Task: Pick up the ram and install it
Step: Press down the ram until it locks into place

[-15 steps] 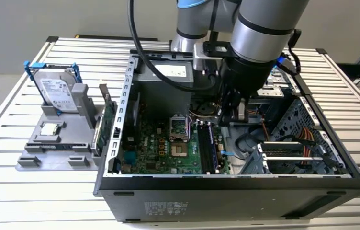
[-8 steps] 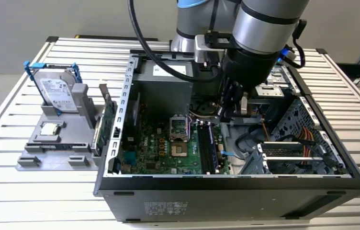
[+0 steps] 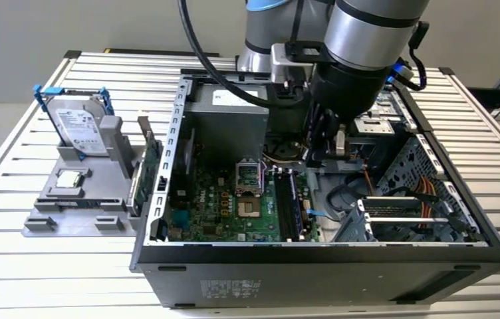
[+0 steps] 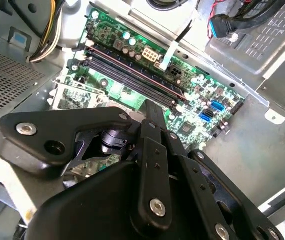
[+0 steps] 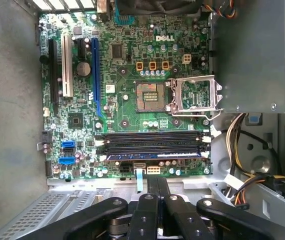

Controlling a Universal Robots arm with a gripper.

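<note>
Black end effector fingers pressed together, empty, above motherboard memory slots. Ram stands edge-up in grey holder on table, beside case. Likely light, stiff, fragile; pinch the long upper edge mid-length.

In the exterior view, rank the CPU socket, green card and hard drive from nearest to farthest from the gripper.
1. CPU socket: inside the case, beside the gripper.
2. Green card: just outside the case, toward the exterior view's left.
3. Hard drive: upright, farthest left.
</note>
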